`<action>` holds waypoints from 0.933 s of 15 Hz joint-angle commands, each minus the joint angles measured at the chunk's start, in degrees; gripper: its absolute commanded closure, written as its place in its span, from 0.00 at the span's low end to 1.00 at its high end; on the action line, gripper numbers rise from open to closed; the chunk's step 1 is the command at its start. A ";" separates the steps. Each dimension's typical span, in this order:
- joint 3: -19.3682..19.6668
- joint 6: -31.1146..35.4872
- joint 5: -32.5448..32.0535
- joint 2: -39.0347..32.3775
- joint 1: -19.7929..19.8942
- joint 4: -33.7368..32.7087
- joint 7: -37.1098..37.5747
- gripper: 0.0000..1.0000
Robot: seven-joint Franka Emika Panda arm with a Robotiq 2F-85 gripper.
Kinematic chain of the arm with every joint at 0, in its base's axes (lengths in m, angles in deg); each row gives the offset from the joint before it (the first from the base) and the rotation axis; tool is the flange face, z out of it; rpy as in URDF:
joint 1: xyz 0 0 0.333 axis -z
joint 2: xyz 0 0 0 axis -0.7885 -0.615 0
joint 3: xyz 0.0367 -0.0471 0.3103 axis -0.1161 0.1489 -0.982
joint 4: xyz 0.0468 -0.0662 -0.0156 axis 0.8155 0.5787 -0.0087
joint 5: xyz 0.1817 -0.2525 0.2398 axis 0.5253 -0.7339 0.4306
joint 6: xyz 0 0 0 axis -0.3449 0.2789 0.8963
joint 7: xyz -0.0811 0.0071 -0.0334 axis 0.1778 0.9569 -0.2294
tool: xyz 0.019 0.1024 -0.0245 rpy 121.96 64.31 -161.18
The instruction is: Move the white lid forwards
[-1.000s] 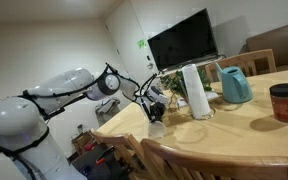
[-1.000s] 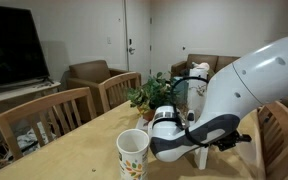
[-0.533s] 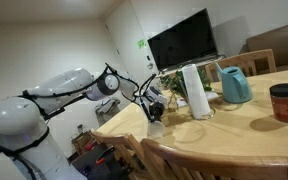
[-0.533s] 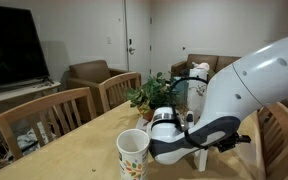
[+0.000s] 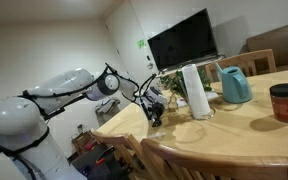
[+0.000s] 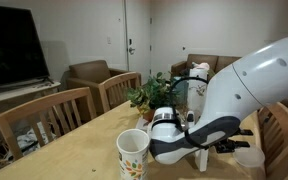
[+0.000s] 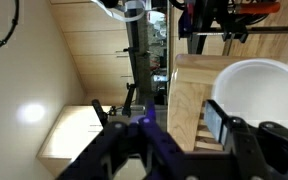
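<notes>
Since the earlier frames the pincer has let go: its fingers now stand apart with nothing between them, and the white lid has come into sight in an exterior view, falling free where it did not show before.

That lid is in mid-air, falling toward the tabletop, broad face up; being round, it has no long axis to speak of. The surface is pale wood, long and bare in places. It carries a white patterned cup, a potted plant, a tall white cylinder, a teal pitcher and a red jar. Wooden chairs stand along it, with a dark television against the wall.

In the wrist view the lid is just beyond the released pincer, off to the side of one finger rather than in the gap. In the exterior view it is low beside the arm, well apart from the cup.
</notes>
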 commanded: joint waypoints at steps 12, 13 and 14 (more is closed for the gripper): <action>-1.01 3.39 4.60 1.40 2.05 -2.06 0.51 0.00; -1.09 4.97 5.35 1.80 2.10 -1.99 1.20 0.00; -1.64 7.53 6.05 2.81 2.47 -1.25 1.31 0.00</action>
